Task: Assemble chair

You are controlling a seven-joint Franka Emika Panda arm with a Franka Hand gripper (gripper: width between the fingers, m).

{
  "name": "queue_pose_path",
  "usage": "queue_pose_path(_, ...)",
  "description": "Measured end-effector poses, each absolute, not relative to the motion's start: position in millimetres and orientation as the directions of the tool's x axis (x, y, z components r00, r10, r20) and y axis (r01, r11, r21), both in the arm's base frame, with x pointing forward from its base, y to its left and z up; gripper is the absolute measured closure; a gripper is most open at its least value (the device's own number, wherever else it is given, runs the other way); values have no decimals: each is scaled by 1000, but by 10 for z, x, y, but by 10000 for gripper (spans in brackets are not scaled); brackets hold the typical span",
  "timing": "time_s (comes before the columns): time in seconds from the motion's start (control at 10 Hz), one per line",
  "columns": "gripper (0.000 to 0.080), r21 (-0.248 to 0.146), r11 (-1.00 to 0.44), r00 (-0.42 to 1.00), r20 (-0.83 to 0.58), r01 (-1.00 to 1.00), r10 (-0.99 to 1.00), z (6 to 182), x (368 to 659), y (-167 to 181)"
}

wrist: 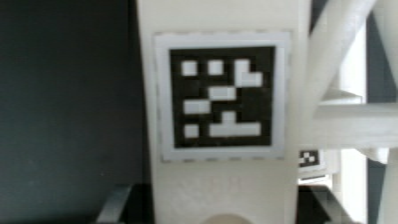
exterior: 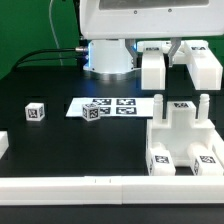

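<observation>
**Knocked chair or skewed bar the chief dangers**

Largest first: could shove or topple the part-built chair (exterior: 183, 135), standing at the exterior view's right, close behind the front border rail (exterior: 110, 185), with two uprights poking up from its slab. Likely cause: bringing a held part in too low or off line and catching an upright instead of meeting its socket. No fixing to the table (exterior: 40, 80) to be seen, so probably free to slide under any sideways push.

Next, the tagged bar (wrist: 214, 100): fills the wrist view, flanked low down by dark fingers (wrist: 128, 205) lying against both its edges. Reads as the gripper (wrist: 214, 208) clamped on that bar, though too blurred at the contact to swear to it. Glossy plastic, so could slip or twist in the grip under load, then arrive askew and jam. Thin white bars (wrist: 347, 110) crossing just beside it, part of the same held piece and moving with it. Cannot say which part in the exterior view matches the bar; perhaps one of the two white blocks (exterior: 152, 68) at the back right, below the arm.

Smallest: a lone tagged cube (exterior: 35, 112), well apart at the exterior view's left, and a second cube (exterior: 93, 112) at the end of the marker board (exterior: 125, 104), on it or just touching, hard to tell. Light, easily flicked away by a low sweep, and awkward to pick up once rolled.
</observation>
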State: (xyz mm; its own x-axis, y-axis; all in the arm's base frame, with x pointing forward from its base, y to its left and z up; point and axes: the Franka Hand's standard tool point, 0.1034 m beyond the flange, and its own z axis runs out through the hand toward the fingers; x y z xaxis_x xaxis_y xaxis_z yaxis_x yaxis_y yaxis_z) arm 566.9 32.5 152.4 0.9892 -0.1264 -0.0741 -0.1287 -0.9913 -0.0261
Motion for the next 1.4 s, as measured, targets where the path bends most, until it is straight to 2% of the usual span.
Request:
queue_pose_path(0.1,515,13,-997,995,-63,-73,-74,1473,5721,322)
queue_pose_path(0.3,515,30,-999,998,-67,17,15,1381,5793,323)
queue_pose_path(0.8,515,33,-997,995,-67,-76,-78,1311,5777,372)
queue_pose_path(1.4,515,38,-999,1000,-5,-28,-28,1138,5805,403)
